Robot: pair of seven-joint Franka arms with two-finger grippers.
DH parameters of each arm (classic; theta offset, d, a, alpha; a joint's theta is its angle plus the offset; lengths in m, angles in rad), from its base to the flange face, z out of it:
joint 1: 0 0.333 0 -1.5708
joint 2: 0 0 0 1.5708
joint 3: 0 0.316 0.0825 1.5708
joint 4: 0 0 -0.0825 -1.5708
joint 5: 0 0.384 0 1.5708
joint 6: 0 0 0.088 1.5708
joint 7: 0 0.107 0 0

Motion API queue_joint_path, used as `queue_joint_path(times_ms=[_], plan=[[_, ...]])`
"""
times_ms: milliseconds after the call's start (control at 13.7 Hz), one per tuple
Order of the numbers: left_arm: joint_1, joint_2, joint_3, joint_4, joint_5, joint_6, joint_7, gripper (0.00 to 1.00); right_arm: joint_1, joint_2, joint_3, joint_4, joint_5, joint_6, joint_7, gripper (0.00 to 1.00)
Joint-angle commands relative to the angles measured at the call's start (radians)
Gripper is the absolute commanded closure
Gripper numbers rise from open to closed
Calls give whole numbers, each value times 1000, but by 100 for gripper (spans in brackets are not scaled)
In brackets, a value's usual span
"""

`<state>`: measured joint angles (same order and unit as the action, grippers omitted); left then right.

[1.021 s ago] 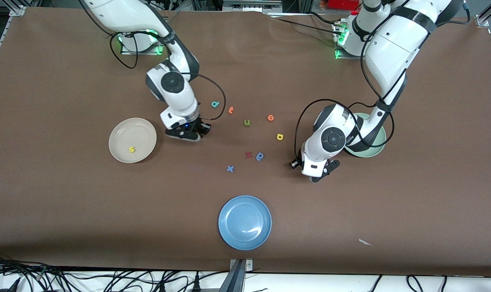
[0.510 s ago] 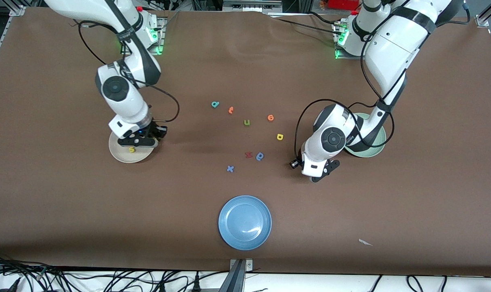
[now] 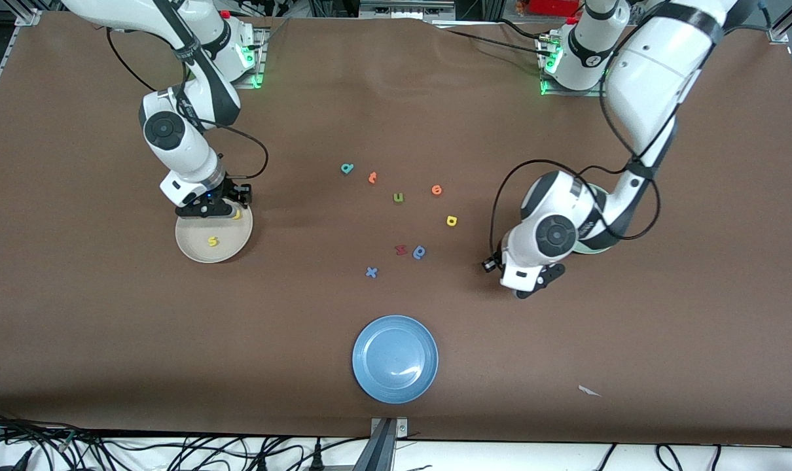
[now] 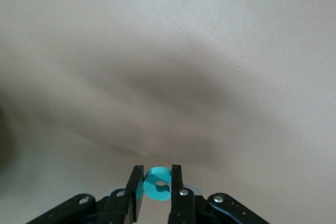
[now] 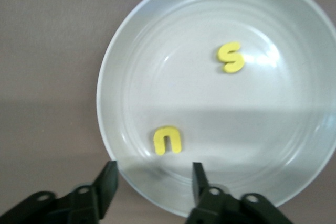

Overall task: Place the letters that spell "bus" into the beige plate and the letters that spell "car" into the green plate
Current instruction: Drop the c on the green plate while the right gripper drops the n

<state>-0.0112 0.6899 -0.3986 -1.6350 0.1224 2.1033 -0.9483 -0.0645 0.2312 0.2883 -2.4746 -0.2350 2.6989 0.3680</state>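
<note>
The right gripper [image 3: 214, 210] hangs over the rim of the beige plate [image 3: 193, 245] that is farthest from the front camera, at the right arm's end of the table [image 3: 108, 327]; its fingers [image 5: 109, 179] stand apart with nothing between them. In that plate lie the yellow "s" [image 3: 213, 241], near the middle, and the yellow "u" [image 5: 167, 140], close to the rim under the gripper.

The left gripper [image 4: 156, 195] hangs over bare table toward the left arm's end, just beside the green plate [image 3: 599, 245], which the arm largely hides. Its fingers are clamped on a teal "c" [image 4: 157, 183], seen only in the left wrist view.

The other letters lie loose around the table's middle. The teal "b" [image 3: 347, 168] lies farthest from the front camera, with an orange letter [image 3: 372, 177] just beside it. The olive "u" [image 3: 398, 197] and the orange "e" [image 3: 436, 190] follow, then the yellow "a" [image 3: 451, 221] toward the left arm's end. Nearer the camera, a red letter [image 3: 400, 249] touches or nearly touches a blue round-bowled letter [image 3: 419, 252], with a blue "x" [image 3: 371, 272] near them. The blue plate [image 3: 395, 358] sits near the table edge closest to the camera, and a white scrap [image 3: 589, 391] lies near that same edge toward the left arm's end.
</note>
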Motion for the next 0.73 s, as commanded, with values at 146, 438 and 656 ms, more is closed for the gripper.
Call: queue_joint_path(times_ms=[146,438,656], plan=[[151,-159,-40,-28,-56,-308,345,91,-9,-47,144,-15,-6,12,209,18],[230,-164,-39,-116,-12,-362,517,89,144,-32,157,-9,-4,18,441,17],[266,-161,-39,-231,40,-255,528,84,263,5,154,-1,-1,47,595,17]])
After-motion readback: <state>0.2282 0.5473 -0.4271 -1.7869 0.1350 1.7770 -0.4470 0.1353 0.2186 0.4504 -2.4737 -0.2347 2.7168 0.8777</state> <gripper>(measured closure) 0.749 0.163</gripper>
